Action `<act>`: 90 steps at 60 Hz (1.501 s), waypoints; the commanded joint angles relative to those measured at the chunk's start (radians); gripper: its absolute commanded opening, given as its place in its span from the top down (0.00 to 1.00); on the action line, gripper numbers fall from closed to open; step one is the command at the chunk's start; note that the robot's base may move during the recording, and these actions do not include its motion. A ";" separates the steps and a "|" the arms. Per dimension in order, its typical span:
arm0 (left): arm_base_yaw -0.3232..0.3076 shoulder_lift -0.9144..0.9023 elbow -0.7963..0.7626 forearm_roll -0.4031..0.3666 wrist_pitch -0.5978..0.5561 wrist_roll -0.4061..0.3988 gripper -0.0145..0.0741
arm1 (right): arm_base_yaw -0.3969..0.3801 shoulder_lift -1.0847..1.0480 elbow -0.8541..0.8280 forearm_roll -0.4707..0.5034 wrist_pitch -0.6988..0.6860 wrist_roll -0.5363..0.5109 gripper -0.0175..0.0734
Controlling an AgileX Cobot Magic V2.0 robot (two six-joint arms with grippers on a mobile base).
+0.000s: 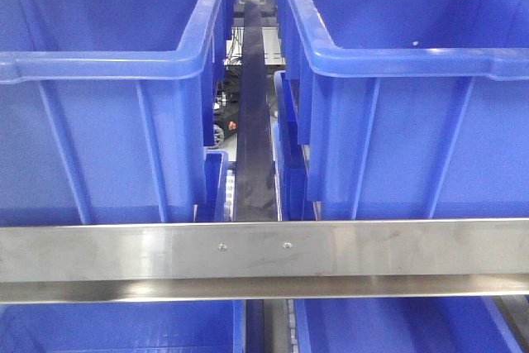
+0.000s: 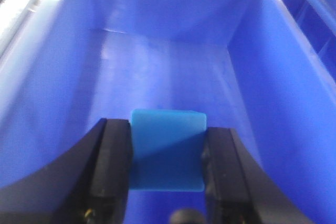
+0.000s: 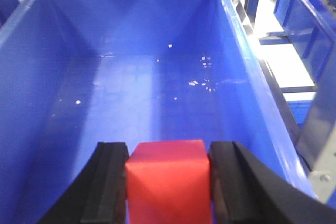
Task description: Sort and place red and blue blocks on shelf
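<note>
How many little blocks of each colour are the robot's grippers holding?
Red block, in the right gripper: 1
Light blue block, in the left gripper: 1
Total: 2

- The exterior front-facing view sits low and close to the shelf (image 1: 264, 258), looking level over its steel cross rail at two dark-blue bins (image 1: 107, 88), one at 10 o'clock, one at 2 o'clock.
- The left wrist view looks down past the left gripper (image 2: 167, 153) into a bin (image 2: 294, 103) from very near; the light blue block (image 2: 167, 148) sits at 6 o'clock.
- The right wrist view likewise peers into a bin (image 3: 31, 40) beyond the right gripper (image 3: 168, 174), the red block (image 3: 168, 179) at 6 o'clock.
- All three views share blue bins; which bin each wrist camera sees cannot be told.
</note>
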 commanded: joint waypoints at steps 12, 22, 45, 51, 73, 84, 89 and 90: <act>-0.002 0.140 -0.084 0.003 -0.159 -0.006 0.70 | 0.000 0.094 -0.053 -0.014 -0.149 -0.007 0.75; -0.002 0.180 -0.086 0.003 -0.182 -0.006 0.70 | 0.000 0.128 -0.053 -0.014 -0.177 -0.007 0.75; -0.002 0.186 -0.086 0.038 -0.200 -0.006 0.18 | 0.000 0.161 -0.053 -0.015 -0.194 -0.007 0.15; -0.002 0.186 -0.086 0.036 -0.194 -0.006 0.09 | 0.000 0.173 -0.053 -0.015 -0.193 -0.007 0.13; -0.002 0.186 -0.086 0.036 -0.194 -0.006 0.30 | 0.000 0.189 -0.053 -0.015 -0.206 -0.007 0.22; -0.002 0.184 -0.086 0.038 -0.194 -0.006 0.68 | 0.000 0.189 -0.053 -0.013 -0.209 -0.006 0.75; -0.002 0.176 -0.086 0.036 -0.192 -0.006 0.66 | 0.000 0.189 -0.053 -0.013 -0.220 -0.006 0.72; -0.002 0.173 -0.086 0.036 -0.192 -0.006 0.66 | 0.000 0.188 -0.053 -0.013 -0.220 -0.006 0.73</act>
